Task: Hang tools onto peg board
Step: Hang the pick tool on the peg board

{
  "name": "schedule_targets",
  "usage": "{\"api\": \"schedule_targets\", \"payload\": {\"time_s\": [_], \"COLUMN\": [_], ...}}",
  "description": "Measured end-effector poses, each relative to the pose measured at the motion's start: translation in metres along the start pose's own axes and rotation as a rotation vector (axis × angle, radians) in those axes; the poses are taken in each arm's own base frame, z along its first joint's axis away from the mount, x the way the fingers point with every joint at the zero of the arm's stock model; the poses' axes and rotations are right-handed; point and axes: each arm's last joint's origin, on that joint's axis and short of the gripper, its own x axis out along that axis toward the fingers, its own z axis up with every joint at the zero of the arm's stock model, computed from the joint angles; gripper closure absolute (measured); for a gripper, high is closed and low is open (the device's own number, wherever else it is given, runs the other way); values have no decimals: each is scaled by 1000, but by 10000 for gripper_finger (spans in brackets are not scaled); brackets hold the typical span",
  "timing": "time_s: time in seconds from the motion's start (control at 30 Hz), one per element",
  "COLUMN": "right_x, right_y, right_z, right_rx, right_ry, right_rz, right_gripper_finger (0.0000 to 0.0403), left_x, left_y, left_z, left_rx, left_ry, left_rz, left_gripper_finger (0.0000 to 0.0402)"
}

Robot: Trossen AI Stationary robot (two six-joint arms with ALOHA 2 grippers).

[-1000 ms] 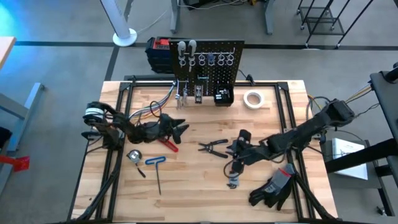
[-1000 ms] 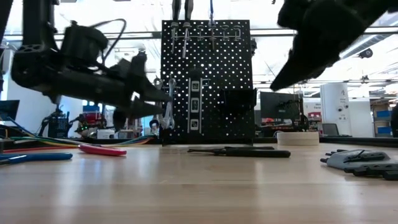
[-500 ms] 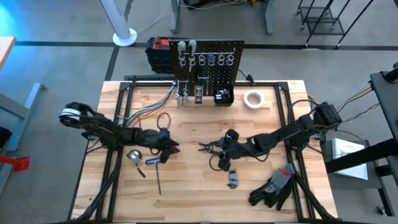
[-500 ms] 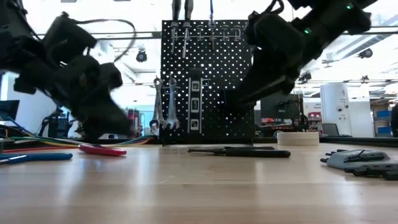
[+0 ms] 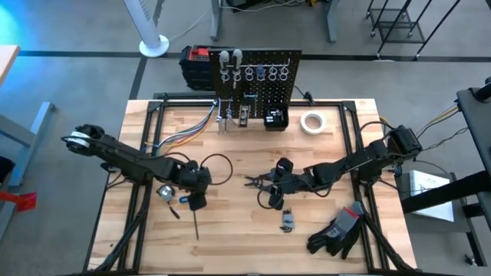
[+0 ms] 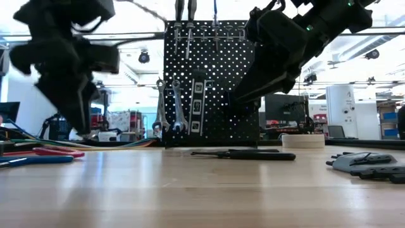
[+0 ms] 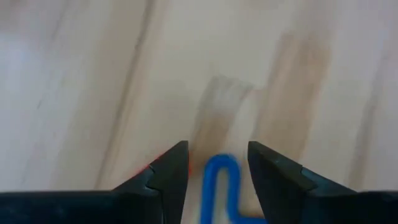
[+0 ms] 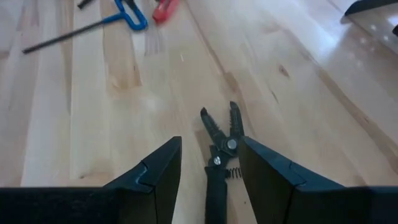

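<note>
Now the left gripper is low over the surface, near the left edge and about halfway between front and back. Its jaws are open, with a gap between the two fingers. The top of the blue-handled tool shows in that gap, but the jaws do not squeeze it. A bit of a red-handled tool lies just beside it.

The right gripper is near the middle of the surface. Its jaws are open too, one finger on each side of the black pliers. The pliers lie flat on the wood, and the fingers do not press on them.

The peg board stands upright at the back edge, near the middle. Some tools hang on its hooks already, like the two silver wrenches. A white tape roll lies near the back edge, right of the board. Black gloves lie near the front right corner. A small tool lies near the front, between the pliers and the gloves.
</note>
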Motion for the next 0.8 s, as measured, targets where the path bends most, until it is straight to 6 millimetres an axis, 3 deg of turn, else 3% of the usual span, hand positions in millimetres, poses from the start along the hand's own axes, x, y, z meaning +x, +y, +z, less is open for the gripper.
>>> {"api": "schedule_targets", "payload": {"time_s": [0.17,0.67,0.8], "right_x": [0,-1,-1], "right_y": [1,3,3], "right_z": [-2,-5,-5], "right_rx": [-6,-101,-103], "right_ry": [6,9,8], "right_rz": [4,10,10], "right_gripper_finger": [251,255,261], "left_x": [-2,24,29], "left_y": [-7,8,10], "left_z": [-7,-58,-67], "left_rx": [1,-104,-85], "left_ry": [29,154,137], "left_rz": [8,76,86], "left_gripper_finger": [246,248,287]}}
